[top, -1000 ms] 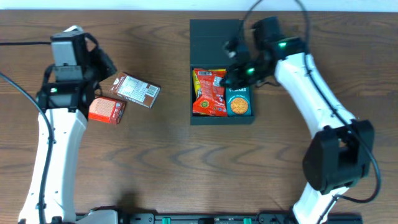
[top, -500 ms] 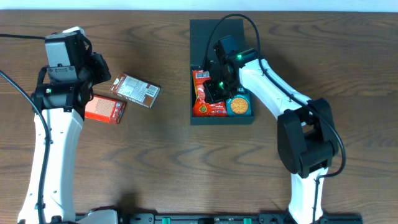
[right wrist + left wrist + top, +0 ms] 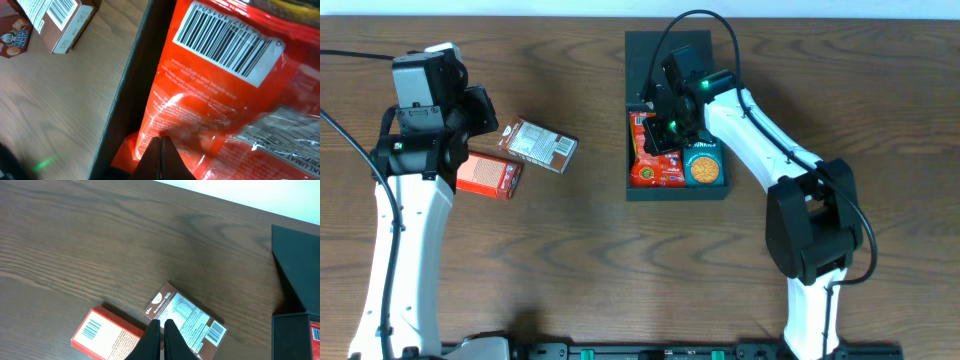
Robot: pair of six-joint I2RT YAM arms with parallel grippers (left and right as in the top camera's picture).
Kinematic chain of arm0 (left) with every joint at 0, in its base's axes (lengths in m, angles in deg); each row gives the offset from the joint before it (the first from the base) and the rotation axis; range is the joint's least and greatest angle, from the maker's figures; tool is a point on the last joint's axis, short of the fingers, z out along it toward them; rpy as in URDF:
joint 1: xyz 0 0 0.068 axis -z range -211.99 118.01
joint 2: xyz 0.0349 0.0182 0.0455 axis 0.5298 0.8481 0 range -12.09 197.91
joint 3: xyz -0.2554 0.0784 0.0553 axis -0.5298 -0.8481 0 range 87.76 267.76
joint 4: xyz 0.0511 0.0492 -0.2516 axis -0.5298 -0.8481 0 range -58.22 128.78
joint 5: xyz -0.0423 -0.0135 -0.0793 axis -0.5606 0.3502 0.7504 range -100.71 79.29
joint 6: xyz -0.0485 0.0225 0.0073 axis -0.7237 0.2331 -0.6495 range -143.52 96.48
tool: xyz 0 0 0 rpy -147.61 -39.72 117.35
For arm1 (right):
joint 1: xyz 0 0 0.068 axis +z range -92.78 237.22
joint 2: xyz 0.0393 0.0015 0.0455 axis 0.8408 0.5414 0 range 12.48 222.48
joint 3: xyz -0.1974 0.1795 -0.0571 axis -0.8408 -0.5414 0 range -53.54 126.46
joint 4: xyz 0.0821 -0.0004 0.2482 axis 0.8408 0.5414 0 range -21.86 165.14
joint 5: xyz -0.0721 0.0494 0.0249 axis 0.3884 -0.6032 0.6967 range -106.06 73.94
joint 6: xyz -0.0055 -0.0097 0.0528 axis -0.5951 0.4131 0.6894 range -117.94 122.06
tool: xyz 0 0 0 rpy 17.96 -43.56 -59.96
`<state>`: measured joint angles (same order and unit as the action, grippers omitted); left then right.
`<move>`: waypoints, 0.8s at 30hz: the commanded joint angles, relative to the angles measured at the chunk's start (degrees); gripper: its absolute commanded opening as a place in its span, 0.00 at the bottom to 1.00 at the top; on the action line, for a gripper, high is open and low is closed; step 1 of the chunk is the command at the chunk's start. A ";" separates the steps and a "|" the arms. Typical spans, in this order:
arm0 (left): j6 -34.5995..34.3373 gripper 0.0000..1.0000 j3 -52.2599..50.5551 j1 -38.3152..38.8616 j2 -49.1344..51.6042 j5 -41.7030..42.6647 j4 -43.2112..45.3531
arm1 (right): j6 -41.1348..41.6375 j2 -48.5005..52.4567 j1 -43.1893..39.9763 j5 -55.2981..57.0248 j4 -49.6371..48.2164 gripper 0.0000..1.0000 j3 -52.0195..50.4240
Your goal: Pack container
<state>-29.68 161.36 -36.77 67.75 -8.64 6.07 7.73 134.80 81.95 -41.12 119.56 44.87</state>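
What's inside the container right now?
A red snack bag and, beside it, a teal carton lie in the container. The right gripper covers the bag's far end in the overhead view; anything beneath either pack is hidden.

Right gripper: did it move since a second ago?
Yes. The right gripper moved down and a little to the left over the crinkly red snack bag in the dark square cardboard box.
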 commanded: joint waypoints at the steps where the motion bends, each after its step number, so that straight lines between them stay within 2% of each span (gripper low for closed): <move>1: 0.42 0.06 0.98 -0.20 1.16 1.81 0.09 | 0.50 0.59 0.46 -0.46 -0.72 0.02 0.92; 3: 0.26 0.06 0.50 -0.17 3.21 4.55 -0.07 | 0.52 0.57 0.31 -0.79 -0.68 0.01 2.05; 5: -4.13 0.06 0.44 -0.17 6.40 5.05 -1.05 | 0.50 0.44 -0.09 -1.09 1.99 0.01 5.99; 6: -8.68 0.06 0.44 -0.17 8.00 3.10 -1.75 | 0.48 0.35 -0.28 -1.03 3.56 0.02 8.39; 7: -17.70 0.06 0.44 -0.20 9.81 -1.73 -3.45 | 0.48 0.15 -0.66 -0.92 5.79 0.02 12.55; 8: -23.28 0.06 0.44 -0.20 10.78 -4.79 -4.76 | 0.46 0.09 -0.92 -0.66 6.93 0.02 14.82; 10: -31.98 0.06 0.44 -0.20 12.76 -8.57 -6.75 | 0.46 -0.13 -1.57 0.31 9.44 0.03 20.09; 11: -34.99 0.06 0.44 -0.20 13.79 -8.63 -7.13 | 0.48 -0.17 -1.90 0.74 10.45 0.17 22.45; 12: -37.53 0.06 0.44 -0.20 14.69 -8.59 -7.34 | 0.48 -0.17 -2.19 1.11 11.28 0.35 24.37; 13: -40.83 0.09 0.44 -0.17 15.69 -8.66 -7.63 | 0.48 -0.17 -2.60 1.18 12.15 0.49 26.40; 14: -43.78 0.26 0.44 -0.22 16.79 -8.68 -7.80 | 0.50 -0.17 -2.99 1.16 12.85 0.70 28.17; 15: -46.31 0.53 0.44 -0.35 17.77 -8.61 -7.78 | 0.50 -0.17 -3.30 1.14 13.42 0.81 29.40; 16: -49.37 0.78 0.44 -0.48 19.15 -8.44 -7.82 | 0.50 -0.17 -3.69 1.11 14.16 0.88 30.86; 17: -51.10 0.98 0.44 -0.57 20.04 -8.33 -7.82 | 0.50 -0.17 -4.00 1.11 14.82 0.91 31.91; 19: -54.71 0.95 0.44 -0.61 21.70 -8.20 -8.00 | 0.50 -0.17 -4.61 1.11 15.69 0.97 33.22; 24: -65.64 0.95 0.44 -1.05 24.00 -10.25 -10.32 | 0.48 -0.17 -5.88 1.11 17.59 0.99 33.64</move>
<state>-86.88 161.38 -37.21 90.76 -16.12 -3.59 8.17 135.39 76.80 -40.07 136.74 77.40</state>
